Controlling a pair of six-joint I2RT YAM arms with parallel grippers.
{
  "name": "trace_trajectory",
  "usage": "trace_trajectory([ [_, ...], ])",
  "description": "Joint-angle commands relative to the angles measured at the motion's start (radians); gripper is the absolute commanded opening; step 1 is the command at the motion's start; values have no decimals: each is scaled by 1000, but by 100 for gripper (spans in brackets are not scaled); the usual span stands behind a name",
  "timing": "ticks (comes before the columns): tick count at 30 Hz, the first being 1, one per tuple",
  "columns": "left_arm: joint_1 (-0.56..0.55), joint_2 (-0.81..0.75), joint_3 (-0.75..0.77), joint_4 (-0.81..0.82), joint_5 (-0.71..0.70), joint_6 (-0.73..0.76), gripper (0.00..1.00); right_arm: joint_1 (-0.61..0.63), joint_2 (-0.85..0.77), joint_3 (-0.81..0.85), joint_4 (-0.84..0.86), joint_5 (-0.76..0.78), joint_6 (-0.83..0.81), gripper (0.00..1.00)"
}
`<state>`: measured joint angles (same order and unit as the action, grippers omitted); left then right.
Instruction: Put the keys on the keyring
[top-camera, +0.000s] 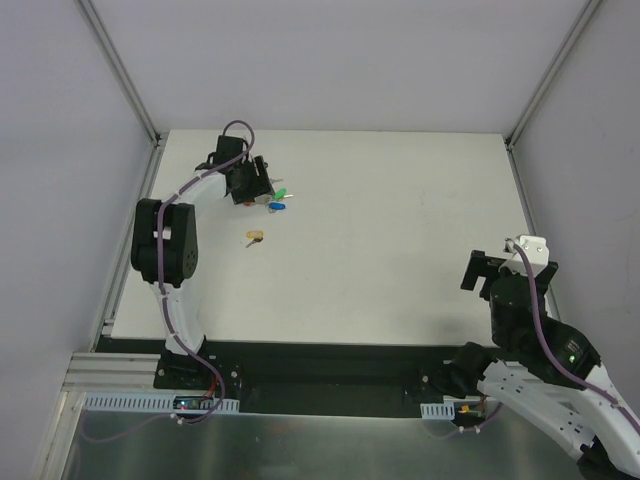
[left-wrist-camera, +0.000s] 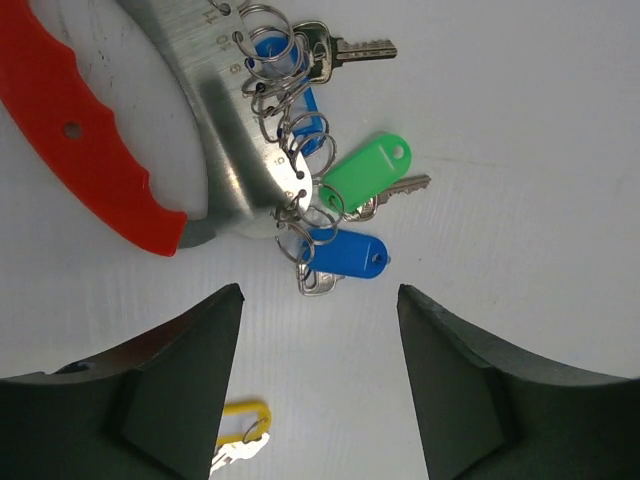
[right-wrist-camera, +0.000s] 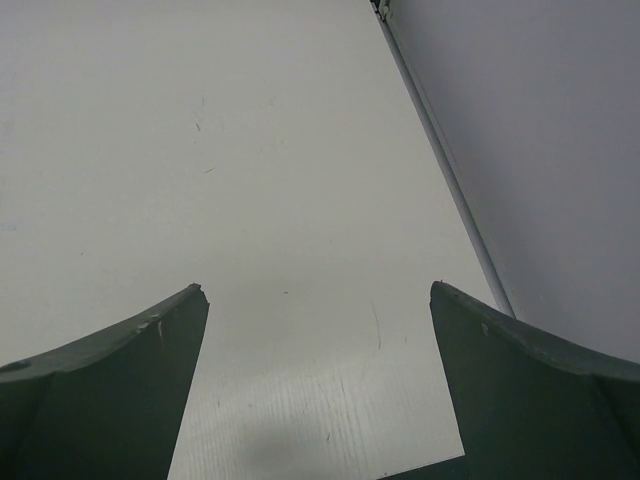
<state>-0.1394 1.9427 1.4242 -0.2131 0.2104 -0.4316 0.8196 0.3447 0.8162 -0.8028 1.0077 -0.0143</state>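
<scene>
The left gripper (left-wrist-camera: 319, 293) is hovering over the far left part of the table (top-camera: 400, 250), its jaws standing well apart with nothing between them. In the left wrist view the keyring (left-wrist-camera: 232, 135) is lying just beyond the fingertips. Its red band (left-wrist-camera: 80, 130) is curving off the upper left edge, and its grey metal plate is reaching down toward the gap between the jaws. Several small rings are hanging from the plate's edge. They are carrying a green-tagged key (left-wrist-camera: 367, 170), a blue-tagged key (left-wrist-camera: 347, 255) nearest the gripper, and a bare silver key (left-wrist-camera: 352, 46) at the top, with another blue tag partly tucked under the rings. The yellow key (left-wrist-camera: 244, 412) is lying apart from that cluster, on the near side, against the inner edge of the finger (left-wrist-camera: 150, 390) on the left of that view. That finger is covering part of the key, and the frame edge is cutting off its blade. From above, the left arm is hiding most of the keyring, and only specks of green and blue are showing beside the gripper. Which ring each key is sitting on is too tangled to tell. The right gripper (right-wrist-camera: 318, 288) is hanging over the table near its right edge, well apart from the keyring, jaws spread wide and holding nothing.
</scene>
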Motion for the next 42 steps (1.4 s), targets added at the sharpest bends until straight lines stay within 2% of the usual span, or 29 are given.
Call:
trace_trajectory([
  [1, -8, 74, 71, -5, -43, -19, 61, 0, 14, -6, 28, -27, -27, 96],
  [5, -20, 133, 96, -5, -45, -22, 45, 0, 31, -5, 27, -32, -29, 96],
  [9, -37, 162, 107, -5, -40, -18, 36, 0, 36, -6, 27, -32, -30, 96],
  [14, -52, 199, 122, -5, -57, -13, 34, 0, 48, -8, 27, -31, -35, 96],
  [19, -61, 226, 136, -6, -63, -13, 25, 0, 65, -9, 28, -35, -35, 96],
  [24, -84, 237, 137, -14, -42, 2, 1, 0, 80, -6, 27, -38, -38, 96],
  [32, -193, 213, 93, -42, -6, 54, 0, 0, 79, -9, 30, -37, -41, 96],
  [39, -406, 150, -27, -58, 61, 70, 0, 0, 79, -6, 28, -37, -41, 96],
  [42, -540, 118, -91, -72, 95, 82, 0, -2, 77, -6, 28, -43, -41, 96],
])
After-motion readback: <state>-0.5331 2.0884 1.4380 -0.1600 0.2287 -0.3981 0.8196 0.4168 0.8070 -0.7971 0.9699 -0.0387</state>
